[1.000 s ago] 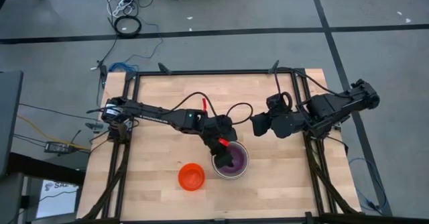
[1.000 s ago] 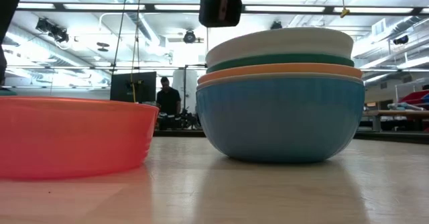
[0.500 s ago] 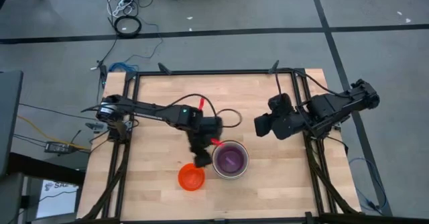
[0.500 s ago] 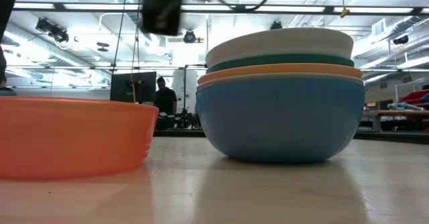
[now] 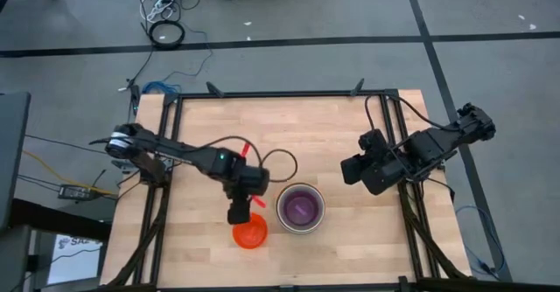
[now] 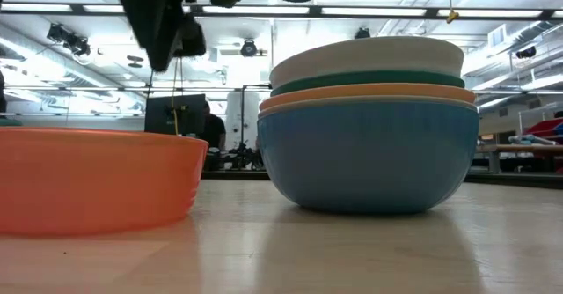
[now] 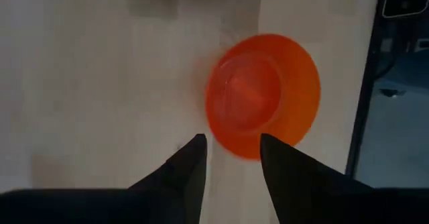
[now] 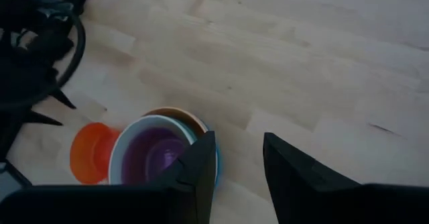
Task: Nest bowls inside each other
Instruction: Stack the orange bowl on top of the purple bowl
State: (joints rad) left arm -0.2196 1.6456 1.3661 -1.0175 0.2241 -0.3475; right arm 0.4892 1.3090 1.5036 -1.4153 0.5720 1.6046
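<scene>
Hovering above red-orange bowl (image 7: 263,95), left gripper (image 7: 231,158), jaws apart

high view: looks straight down from well above the table (image 5: 201,117), taking in both arms and the floor around.
low view: sits at tabletop height, very near the nested stack (image 6: 369,122) and the orange bowl (image 6: 97,180), facing the room behind.
left wrist view: looks past its own fingers (image 7: 184,167) down onto the orange bowl, close.
right wrist view: from farther off, slanted across the tabletop.
shared: all four views catch the orange bowl.
</scene>
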